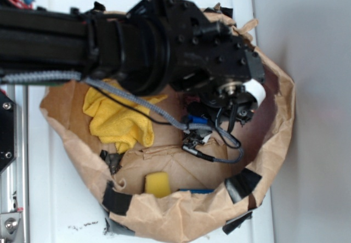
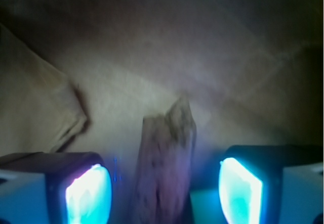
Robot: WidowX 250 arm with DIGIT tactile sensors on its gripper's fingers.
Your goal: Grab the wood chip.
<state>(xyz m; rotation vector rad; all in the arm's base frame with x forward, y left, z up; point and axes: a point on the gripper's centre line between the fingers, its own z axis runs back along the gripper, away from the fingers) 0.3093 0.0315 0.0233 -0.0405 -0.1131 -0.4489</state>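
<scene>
In the wrist view the wood chip (image 2: pixel 164 163), a rough brown piece with a jagged far end, lies lengthwise on the brown paper floor. It sits between the two glowing cyan pads (image 2: pixel 88 193) of my gripper (image 2: pixel 164 193), with a gap on each side. The jaws stand open and touch nothing. In the exterior view the black arm and the gripper (image 1: pixel 219 119) reach down into the paper bag (image 1: pixel 181 213), and the arm hides the wood chip.
The crumpled paper bag's walls ring the work area. Inside lie a yellow cloth (image 1: pixel 120 117), a yellow sponge (image 1: pixel 158 184) and a blue edge (image 1: pixel 194 190) near the front wall. Black tape patches (image 1: pixel 241 182) mark the rim. A paper fold (image 2: pixel 40 107) rises at the left.
</scene>
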